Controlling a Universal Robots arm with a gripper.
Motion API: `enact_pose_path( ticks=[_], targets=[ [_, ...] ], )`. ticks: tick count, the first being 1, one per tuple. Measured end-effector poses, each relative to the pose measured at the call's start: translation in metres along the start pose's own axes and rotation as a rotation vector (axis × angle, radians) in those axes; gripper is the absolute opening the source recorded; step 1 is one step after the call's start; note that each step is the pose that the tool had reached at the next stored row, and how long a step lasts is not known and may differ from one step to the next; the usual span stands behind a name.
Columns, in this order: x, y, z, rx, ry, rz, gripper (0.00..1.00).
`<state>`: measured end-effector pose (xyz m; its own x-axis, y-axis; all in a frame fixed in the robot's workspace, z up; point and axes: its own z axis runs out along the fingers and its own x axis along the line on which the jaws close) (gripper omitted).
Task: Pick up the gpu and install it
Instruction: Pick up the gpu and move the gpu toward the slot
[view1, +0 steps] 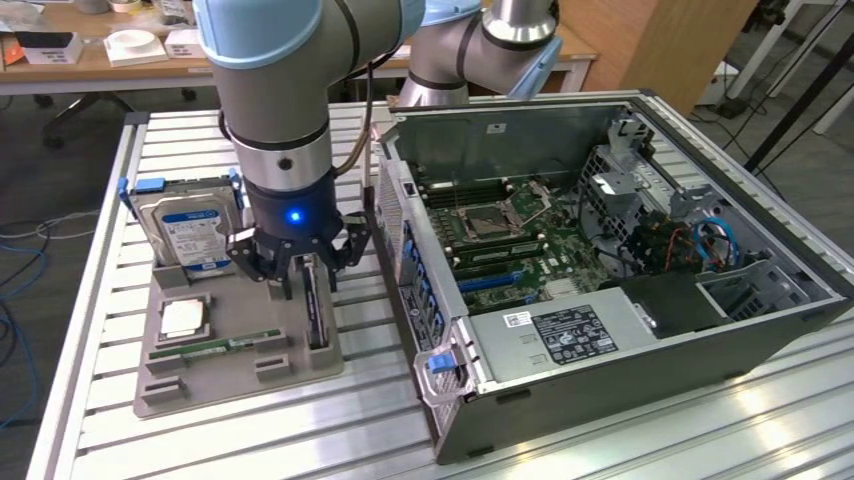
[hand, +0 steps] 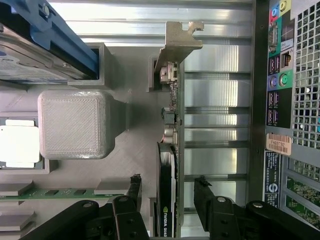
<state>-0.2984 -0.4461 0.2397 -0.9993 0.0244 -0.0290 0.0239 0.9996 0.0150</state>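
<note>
We see the gripper (view1: 303, 280) spread wide, its fingers (hand: 202, 194) straddling the gpu (hand: 169, 150). The card stands on edge in the grey tray (view1: 227, 388) on the table (view1: 667, 445), beside the open computer case (view1: 694, 330). The fingers seem not to touch it.

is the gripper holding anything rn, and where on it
Nothing is held: the open gripper straddles the gpu at its cooler end, with a gap on each side.

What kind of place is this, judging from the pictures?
Probably a robotics lab or workshop: a robot arm works over a slatted aluminium table beside an opened computer case, with a wooden desk and loose floor cables behind.
</note>
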Motion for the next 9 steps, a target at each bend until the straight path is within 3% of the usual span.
enact_pose_path(
  ticks=[3,6,9],
  targets=[
    [0.0000,0.0000,0.0000,0.0000,0.0000,0.000,0.53],
    [0.0000,0.0000,0.0000,0.0000,0.0000,0.000,0.40],
    [0.0000,0.0000,0.0000,0.0000,0.0000,0.000,0.40]
  ],
)
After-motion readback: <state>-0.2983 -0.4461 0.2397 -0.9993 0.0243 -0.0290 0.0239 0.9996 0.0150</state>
